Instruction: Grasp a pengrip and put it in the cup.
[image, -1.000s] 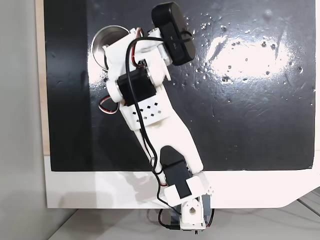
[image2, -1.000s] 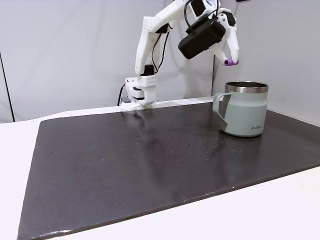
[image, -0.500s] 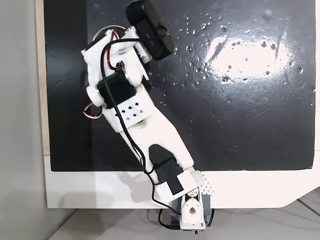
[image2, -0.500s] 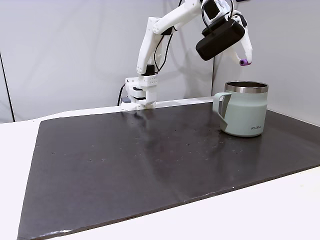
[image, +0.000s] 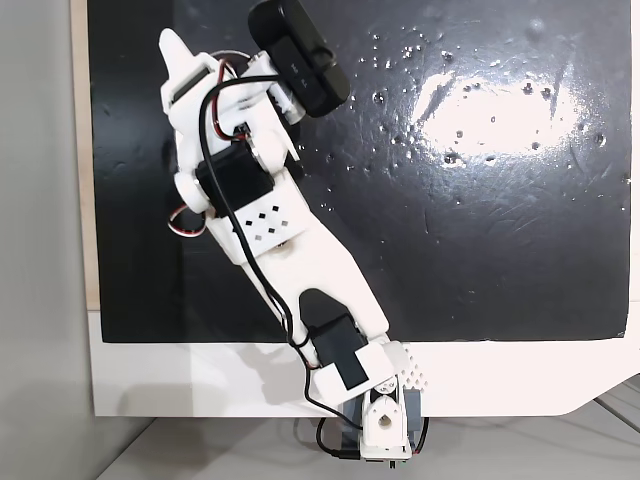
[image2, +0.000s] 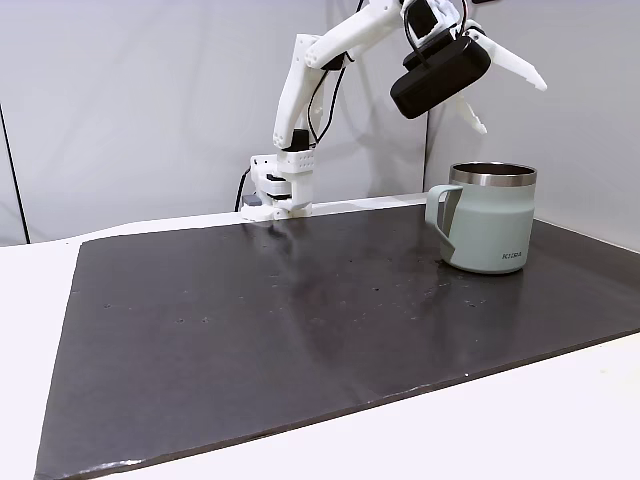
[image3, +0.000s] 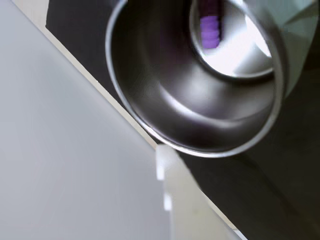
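Overhead, end effector (image2: 500, 95) spread wide above cup (image2: 492, 232), pengrip (image3: 210, 31) on its steel floor, mat edge near.

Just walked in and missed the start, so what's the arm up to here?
The white arm's hand hangs open above the cup at the black mat's far end. In the wrist view the purple pengrip lies on the cup's steel bottom, so the drop looks done.
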